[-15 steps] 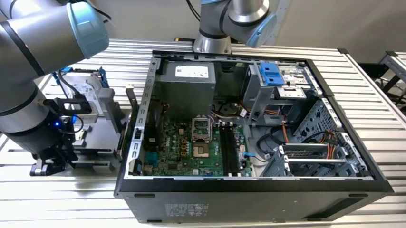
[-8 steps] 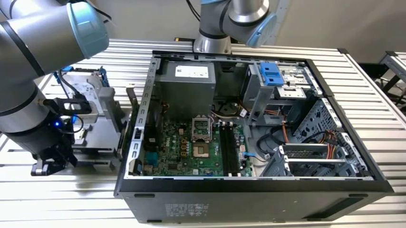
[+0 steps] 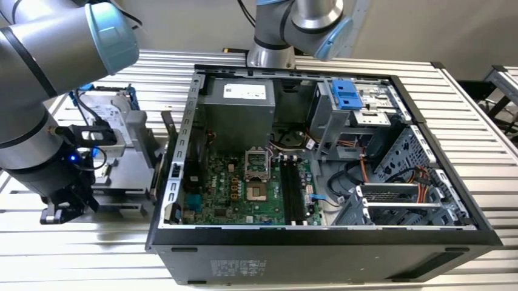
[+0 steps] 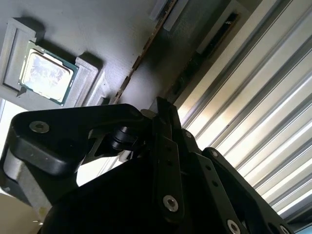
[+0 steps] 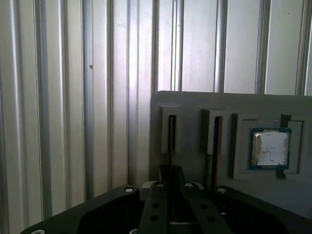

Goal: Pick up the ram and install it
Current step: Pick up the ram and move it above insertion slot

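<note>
While at the ram [image 5: 171, 132], claw [image 5: 171, 171].

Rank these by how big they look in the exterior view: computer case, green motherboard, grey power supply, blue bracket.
Largest to smallest:
1. computer case
2. motherboard
3. power supply, sitting farther back in the case
4. blue bracket

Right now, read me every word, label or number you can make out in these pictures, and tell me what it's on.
White label on the power supply: print too small to read.
Pale print on the computer case, outer panel: too blurred to read.
CPU chip lid: no marking legible.
So no text can be quoted.
</note>
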Robot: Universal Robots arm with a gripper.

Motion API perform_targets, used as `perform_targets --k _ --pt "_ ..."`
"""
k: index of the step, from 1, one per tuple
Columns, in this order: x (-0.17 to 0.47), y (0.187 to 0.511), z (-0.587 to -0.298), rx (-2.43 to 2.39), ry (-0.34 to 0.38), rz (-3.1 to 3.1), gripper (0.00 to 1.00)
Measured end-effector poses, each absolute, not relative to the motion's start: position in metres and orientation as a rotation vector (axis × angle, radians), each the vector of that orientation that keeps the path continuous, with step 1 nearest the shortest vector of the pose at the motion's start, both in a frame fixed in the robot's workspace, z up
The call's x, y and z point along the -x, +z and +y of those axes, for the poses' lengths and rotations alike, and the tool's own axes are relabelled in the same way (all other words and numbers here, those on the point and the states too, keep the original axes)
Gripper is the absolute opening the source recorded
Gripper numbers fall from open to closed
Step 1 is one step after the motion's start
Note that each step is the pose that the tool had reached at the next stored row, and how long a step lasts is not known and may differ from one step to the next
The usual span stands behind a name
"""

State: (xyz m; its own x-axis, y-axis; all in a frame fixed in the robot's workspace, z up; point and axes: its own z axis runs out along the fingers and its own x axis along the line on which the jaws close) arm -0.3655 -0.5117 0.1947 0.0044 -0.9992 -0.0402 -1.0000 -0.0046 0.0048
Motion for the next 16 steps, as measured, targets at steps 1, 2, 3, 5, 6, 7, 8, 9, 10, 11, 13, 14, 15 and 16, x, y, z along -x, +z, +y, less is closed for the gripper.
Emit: perform_targets --k 1,2,3,5,6,7,8,9,10,11,13,14,15,16 --pt "0.365 0.195 -0.512 2.209 0.05 2.198 0.0" --pt "0.365 0.195 -0.512 2.209 0.05 2.198 0.0" --pt "0.365 0.195 -0.512 2.21 0.05 2.197 0.0" --pt "0.365 0.195 -0.512 2.211 0.05 2.196 0.0" --pt "0.365 0.195 -0.512 2.211 0.05 2.196 0.0" --pt "0.365 0.195 -0.512 2.211 0.05 2.196 0.0" --pt "0.365 0.197 -0.512 2.211 0.05 2.196 0.0" --pt "0.365 0.199 -0.512 2.211 0.05 2.196 0.0" --pt "0.365 0.201 -0.512 2.211 0.05 2.196 0.0" --pt "0.366 0.204 -0.512 2.211 0.05 2.196 0.0" --pt "0.365 0.209 -0.512 2.211 0.05 2.196 0.0" --pt "0.365 0.211 -0.512 2.21 0.05 2.197 0.0" --pt "0.365 0.213 -0.512 2.21 0.05 2.197 0.0" --pt "0.365 0.215 -0.512 2.21 0.05 2.197 0.0"
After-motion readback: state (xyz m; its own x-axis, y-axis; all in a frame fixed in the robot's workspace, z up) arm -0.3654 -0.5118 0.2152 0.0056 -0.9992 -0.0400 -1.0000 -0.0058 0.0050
